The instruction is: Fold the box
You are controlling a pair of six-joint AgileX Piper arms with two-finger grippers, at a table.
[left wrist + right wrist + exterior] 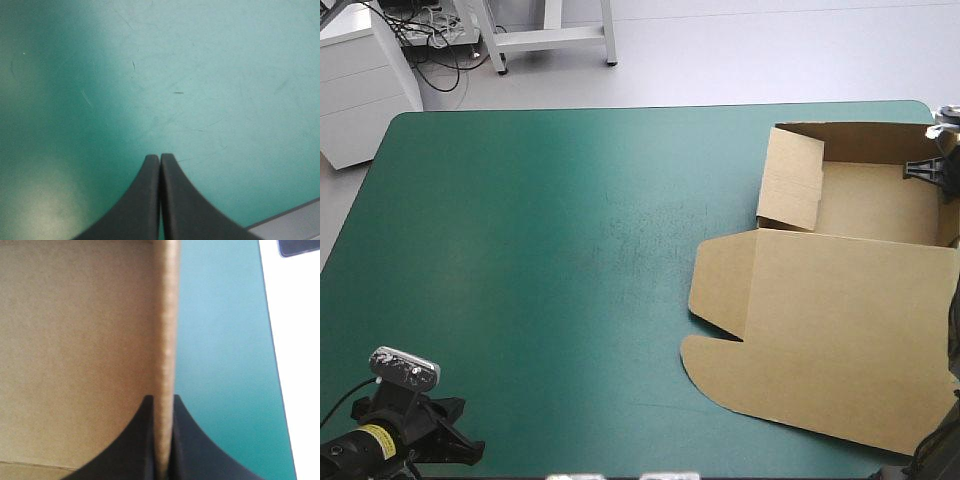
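Brown board box [840, 300], right half of frame, lid flat, walls part-raised: my right claw [162, 401] nips its right-edge wall, due tucking inward next, I judge; left claw [160, 157] closed, empty.

I see the box [840, 350] at the right of the frame as plain brown board, matt and papery, its pinched wall edge rough and fibrous. The desk [540, 220] cover is teal-green, smooth with a soft sheen and fine scratches. The left end effector [160, 156] and right end effector [162, 398] have matt black fingers, plastic-looking.
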